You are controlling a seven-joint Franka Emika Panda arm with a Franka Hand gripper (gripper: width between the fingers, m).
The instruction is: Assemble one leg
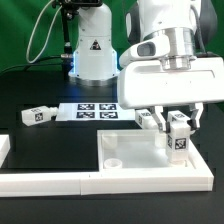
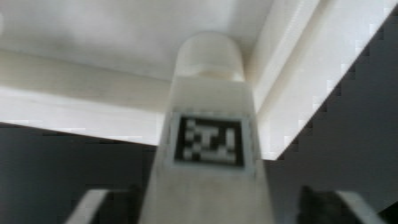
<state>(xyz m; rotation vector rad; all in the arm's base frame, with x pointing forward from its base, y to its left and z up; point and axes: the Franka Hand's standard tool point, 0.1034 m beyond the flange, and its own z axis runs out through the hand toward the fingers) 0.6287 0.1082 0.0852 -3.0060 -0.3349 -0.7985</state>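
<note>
Black surface [image 1: 50,145] carries the white panel [image 1: 135,150]; over the panel, the tool [image 1: 178,130] is opening around the upright leg [image 1: 180,146].

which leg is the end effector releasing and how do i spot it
Find the big white panel in the foreground. Over its far edge hangs the end effector, with the leg upright between its fingers. The nearby loose leg is outside those fingers.

A robotics lab bench: a black table [image 1: 30,88] carries the marker board [image 1: 95,110], printed with square tags. Behind the board stands the arm's white base [image 1: 92,60], bearing a warning triangle [image 1: 93,45]. Beside the board, a loose leg [image 1: 37,115] wears like tags.
</note>
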